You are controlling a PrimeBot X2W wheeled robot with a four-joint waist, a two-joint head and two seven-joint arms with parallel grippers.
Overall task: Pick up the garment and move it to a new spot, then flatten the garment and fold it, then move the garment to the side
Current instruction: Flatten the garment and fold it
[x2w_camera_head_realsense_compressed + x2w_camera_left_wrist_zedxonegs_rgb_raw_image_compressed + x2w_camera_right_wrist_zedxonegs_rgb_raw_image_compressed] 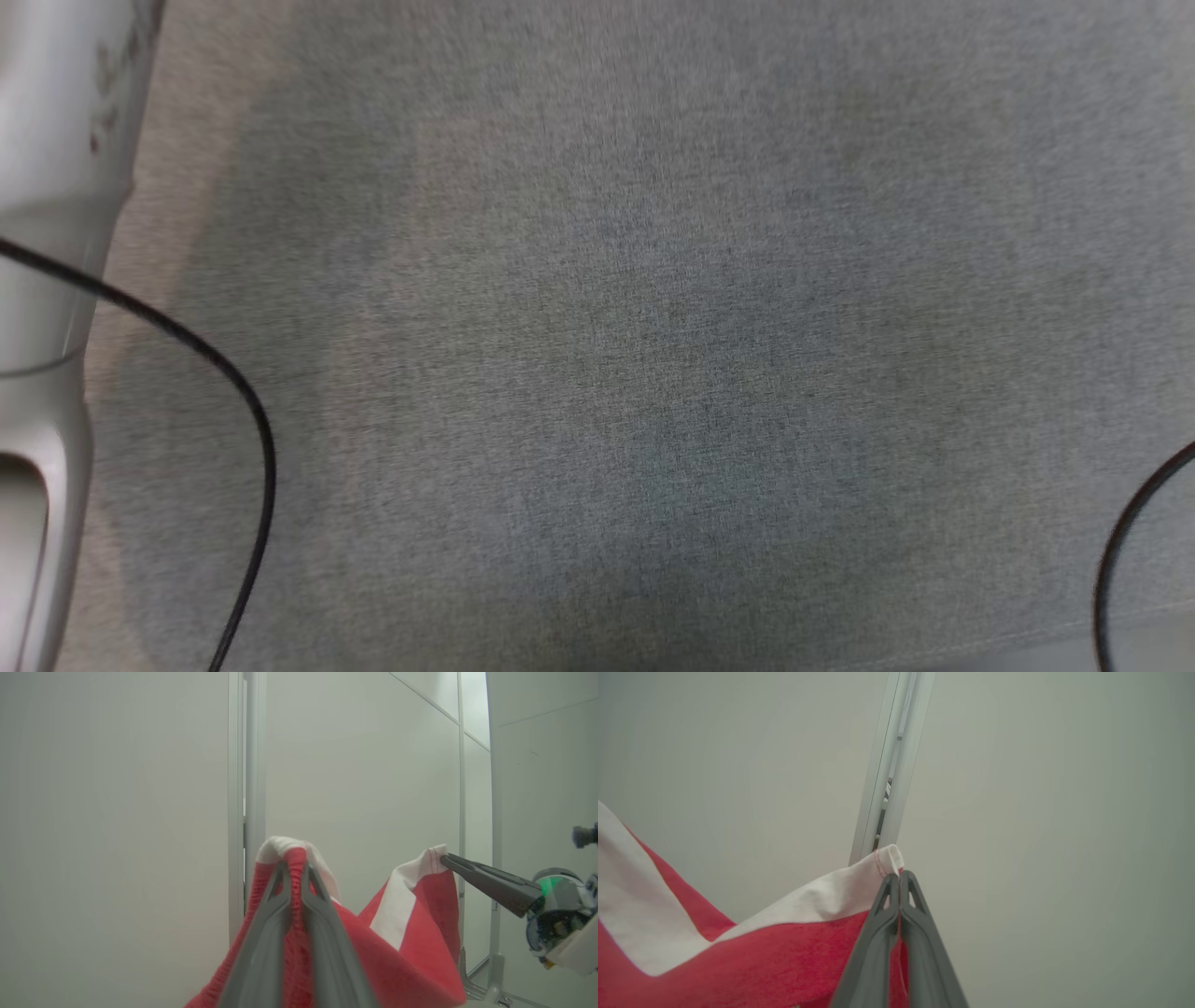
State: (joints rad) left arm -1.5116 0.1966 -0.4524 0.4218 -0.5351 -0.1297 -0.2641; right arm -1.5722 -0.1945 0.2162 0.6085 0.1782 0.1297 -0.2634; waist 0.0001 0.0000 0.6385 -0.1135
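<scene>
Hanging slack, the garment [411, 952] sags between left gripper [294, 867] and right gripper [899, 877], each clamped tight on its white-trimmed edge.

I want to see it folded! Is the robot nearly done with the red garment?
Not yet. Done: the garment is picked up, left gripper and right gripper each shut on it. In hand: holding it aloft. Left: laying it on the grey surface, flattening, folding, moving aside.
</scene>
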